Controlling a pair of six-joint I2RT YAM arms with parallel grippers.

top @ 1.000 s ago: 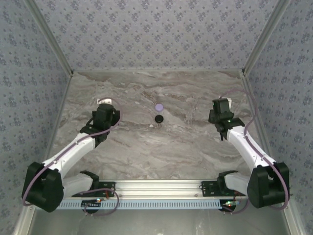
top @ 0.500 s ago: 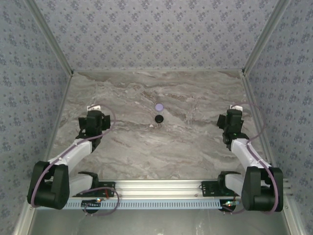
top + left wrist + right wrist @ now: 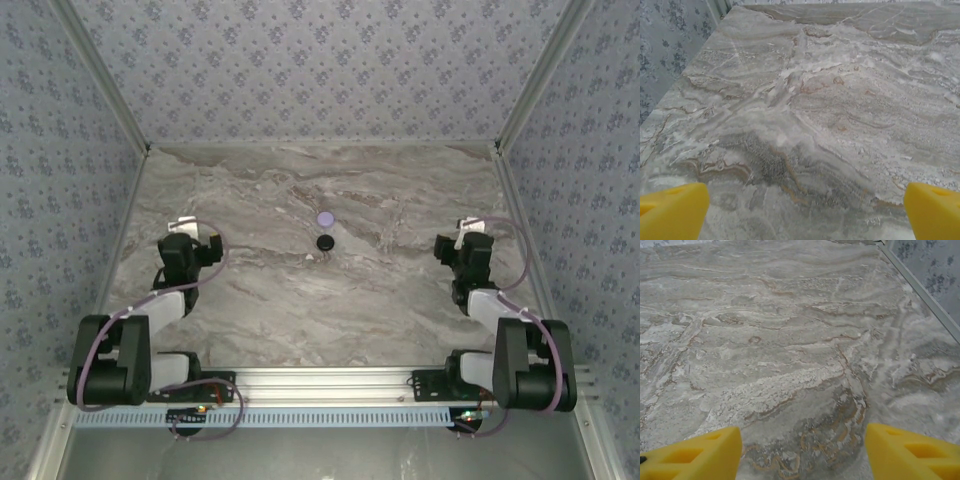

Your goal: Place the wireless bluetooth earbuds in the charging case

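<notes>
Mid-table in the top view lie a round lilac puck [image 3: 325, 218] and, just nearer, a round black puck [image 3: 326, 242]; they look like small charging cases. The earbuds are too small to make out there. My left gripper [image 3: 184, 232] sits well to the left of the pucks, my right gripper [image 3: 466, 240] well to the right. In the left wrist view my left gripper [image 3: 807, 210] is open wide over bare marble, its yellow fingertips [image 3: 675, 210] at the frame's corners. The right gripper [image 3: 802, 452] is also open, with nothing between its yellow fingertips [image 3: 695, 455].
The marble table [image 3: 320, 300] is walled by patterned panels [image 3: 320, 70] on three sides, with metal rails along the left [image 3: 125, 240] and right [image 3: 520, 240] edges. The table's far left corner [image 3: 725, 7] shows in the left wrist view.
Both arms have folded back toward their bases, the left gripper ending slightly farther out to the side. The left gripper has opened wider. The pucks have not moved.
</notes>
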